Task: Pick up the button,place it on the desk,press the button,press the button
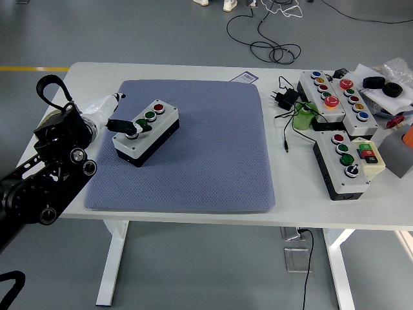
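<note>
A grey button box (155, 138) with a black base lies at an angle on the left part of the blue mat (206, 161). It carries a red button (158, 107), a green button (150, 115) and more buttons nearer my hand. My left hand (129, 124) comes in from the left. One black finger (122, 125) lies over the near end of the box's top, its tip on the buttons there. A white finger (106, 102) sticks out past the box's far side. The hand holds nothing. My right hand is out of view.
Several other button boxes (337, 97) (345, 165) lie at the table's right. A green object (303, 118), a black plug adapter (284, 98) with its cable and black rolls (382, 84) are near them. A label (244, 77) lies behind the mat.
</note>
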